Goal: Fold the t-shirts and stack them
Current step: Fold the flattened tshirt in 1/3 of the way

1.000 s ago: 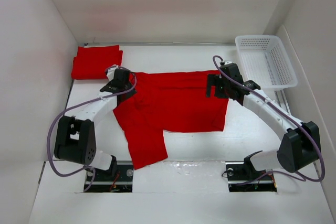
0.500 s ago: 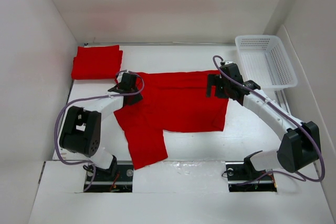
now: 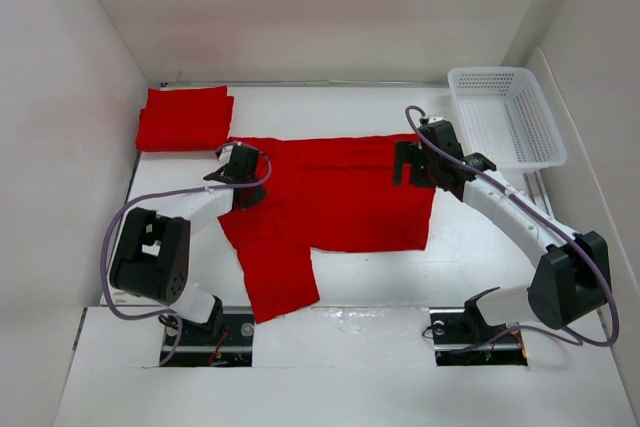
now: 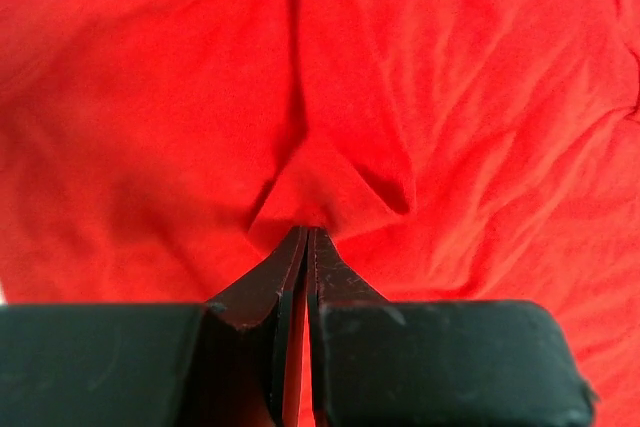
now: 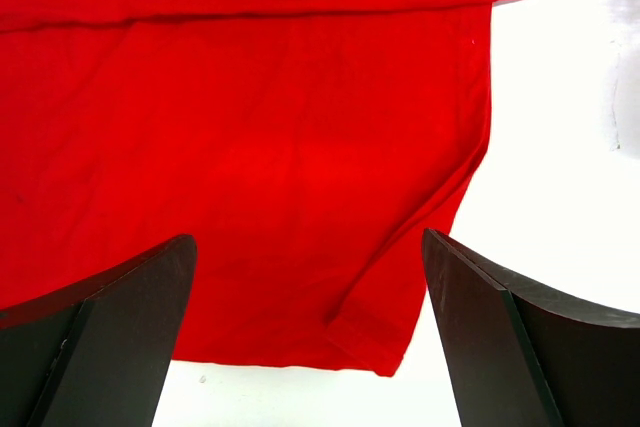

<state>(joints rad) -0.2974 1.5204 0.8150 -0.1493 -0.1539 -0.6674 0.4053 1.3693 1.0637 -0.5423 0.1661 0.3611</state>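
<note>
A red t-shirt [image 3: 335, 197] lies partly folded in the middle of the table, one part trailing toward the near edge [image 3: 280, 282]. My left gripper [image 3: 247, 169] is shut on a pinch of its cloth near the shirt's left edge; in the left wrist view the fingertips [image 4: 305, 232] close on a raised fold of red fabric [image 4: 330, 187]. My right gripper [image 3: 412, 162] is open and empty above the shirt's right side; its view shows the shirt's hem corner [image 5: 385, 342] between the spread fingers. A folded red t-shirt [image 3: 183, 117] lies at the back left.
A white mesh basket [image 3: 505, 115] stands at the back right. White walls close in the table on the left, back and right. Bare white table shows to the right of the shirt [image 5: 560, 147].
My left gripper has moved right and slightly toward the front along the shirt's left edge, its arm swinging inward. The right arm has not moved.
</note>
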